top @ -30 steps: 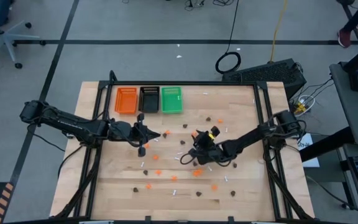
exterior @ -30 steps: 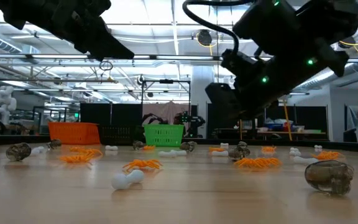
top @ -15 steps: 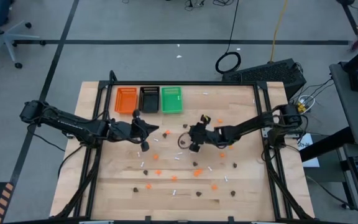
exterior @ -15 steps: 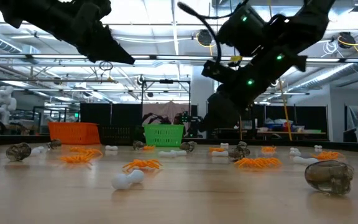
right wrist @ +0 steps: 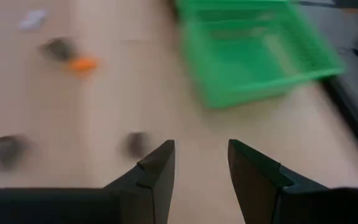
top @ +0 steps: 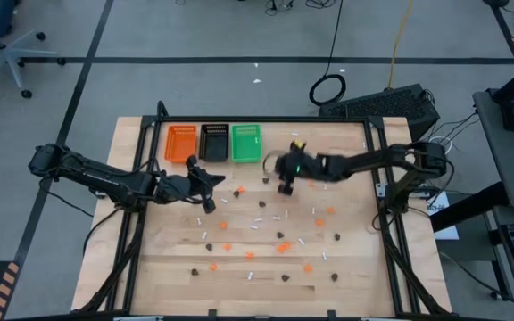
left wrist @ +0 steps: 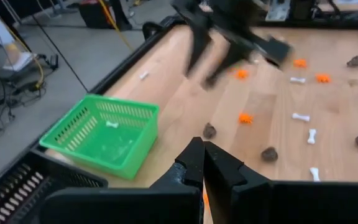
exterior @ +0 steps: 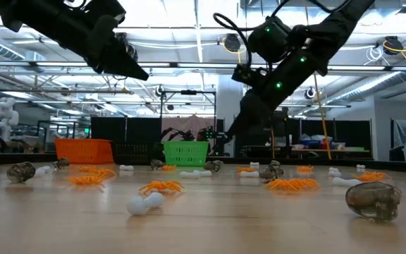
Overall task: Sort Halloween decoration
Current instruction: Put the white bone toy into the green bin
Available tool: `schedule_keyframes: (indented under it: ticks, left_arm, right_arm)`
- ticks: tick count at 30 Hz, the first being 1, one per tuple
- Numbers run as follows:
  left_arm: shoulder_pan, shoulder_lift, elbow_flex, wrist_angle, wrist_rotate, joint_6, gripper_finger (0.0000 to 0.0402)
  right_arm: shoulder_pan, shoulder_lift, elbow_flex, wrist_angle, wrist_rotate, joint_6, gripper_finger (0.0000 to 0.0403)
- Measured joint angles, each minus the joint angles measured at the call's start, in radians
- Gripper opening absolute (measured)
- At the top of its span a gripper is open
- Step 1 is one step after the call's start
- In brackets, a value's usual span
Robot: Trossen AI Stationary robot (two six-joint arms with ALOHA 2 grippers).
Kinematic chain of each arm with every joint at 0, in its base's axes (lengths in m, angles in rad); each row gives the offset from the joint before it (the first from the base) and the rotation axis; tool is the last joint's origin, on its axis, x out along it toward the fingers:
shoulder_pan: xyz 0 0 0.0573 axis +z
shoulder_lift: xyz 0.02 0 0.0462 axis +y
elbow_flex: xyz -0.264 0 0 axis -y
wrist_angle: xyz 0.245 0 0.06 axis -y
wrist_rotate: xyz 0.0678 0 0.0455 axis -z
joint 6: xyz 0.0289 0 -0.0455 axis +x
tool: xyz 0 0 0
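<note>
The Halloween decoration lies scattered over the wooden table [top: 150, 267]: orange pieces [top: 282, 248], dark brown pieces [top: 336, 237] and white sticks [top: 282, 216]. In the low view a white stick [exterior: 144, 203] and a dark piece [exterior: 373, 200] lie close by. My right gripper [top: 285, 185] hovers above the table just right of the green tray [top: 245, 144], its fingers [right wrist: 160, 168] apart with nothing showing between them. My left gripper [left wrist: 202, 152] is shut and empty, held above the table in front of the black tray [top: 214, 143].
An orange tray [top: 182, 144], the black tray and the green tray stand side by side at the far left; the green one holds a white stick [left wrist: 111, 124]. Table frame rails [top: 370, 143] run along the edges. Open wood lies near the front left.
My right gripper has risen from the table's middle and swung toward the far edge and the green tray, rolling as it went; its finger gap looks unchanged. My left gripper has stayed in place and turned at the wrist.
</note>
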Motion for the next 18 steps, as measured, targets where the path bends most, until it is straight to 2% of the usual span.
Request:
schedule_keyframes:
  ticks: [6, 10, 18]
  left_arm:
    - [-0.001, 0.033, 0.000, -0.027, 0.001, -0.015, 0.0011]
    - [0.001, 0.065, 0.000, -0.015, 0.000, 0.010, 0.0011]
    - [0.001, 0.113, 0.000, 0.055, 0.000, 0.016, 0.0011]
  right_arm:
    - [-0.217, -0.035, 0.001, -0.057, -0.034, -0.149, 0.0135]
    - [-0.354, -0.015, 0.073, -0.195, -0.160, -0.218, 0.0135]
    - [-0.466, 0.090, 0.290, -0.411, -0.306, -0.378, 0.0135]
